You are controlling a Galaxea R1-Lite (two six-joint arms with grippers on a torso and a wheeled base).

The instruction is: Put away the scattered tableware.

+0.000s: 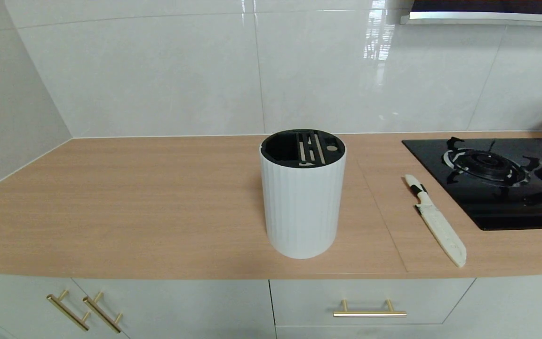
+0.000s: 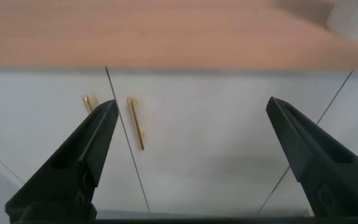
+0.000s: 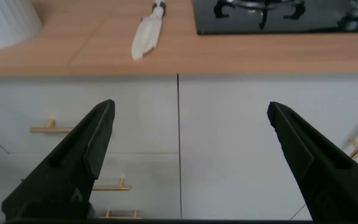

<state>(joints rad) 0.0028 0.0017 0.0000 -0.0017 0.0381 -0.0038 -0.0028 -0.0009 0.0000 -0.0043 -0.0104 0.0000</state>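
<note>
A cream-bladed knife (image 1: 435,219) with a white and black handle lies flat on the wooden counter (image 1: 134,207), right of a tall white ribbed holder (image 1: 303,195) whose black top has slots. The knife's tip points at the counter's front edge. The knife (image 3: 149,32) and an edge of the holder (image 3: 5,22) also appear in the right wrist view. My right gripper (image 3: 190,121) is open, held low in front of the cabinet doors, below the counter edge. My left gripper (image 2: 191,124) is open too, facing the white cabinet fronts under the counter's left part.
A black gas hob (image 1: 492,176) with a burner sits at the counter's right end, close to the knife. White tiled walls close the back and left. Gold handles (image 1: 370,311) mark the drawers and doors under the counter.
</note>
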